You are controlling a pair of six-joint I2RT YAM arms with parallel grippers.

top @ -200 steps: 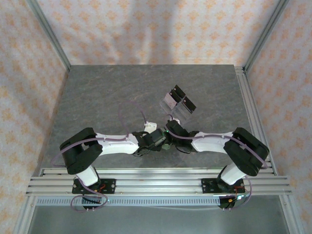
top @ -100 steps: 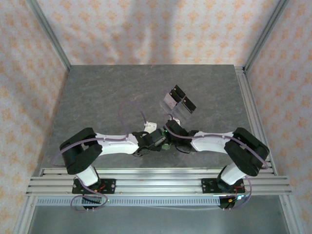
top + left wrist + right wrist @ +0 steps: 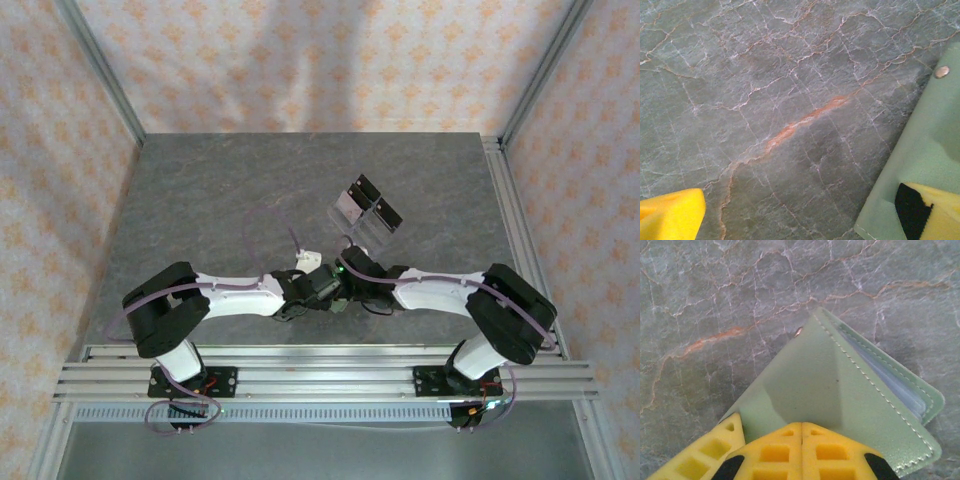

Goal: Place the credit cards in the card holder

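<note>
Right wrist view is showing my right gripper (image 3: 801, 432) pinched fully together, tips resting on the card holder (image 3: 840, 390). From above, I'm seeing this arm has been staying almost still at the holder over the last second, so I'm judging it is pinning the cover flat. My left gripper (image 3: 802, 217) is standing wide, one finger over the holder's corner, the other well away. A pale layer (image 3: 892, 382) is sitting inside the holder's open edge; whether it's cards, I can't tell. Veined grey table (image 3: 765, 75) is lying beneath the holder, with patterned walls (image 3: 300, 60) rising beyond.
</note>
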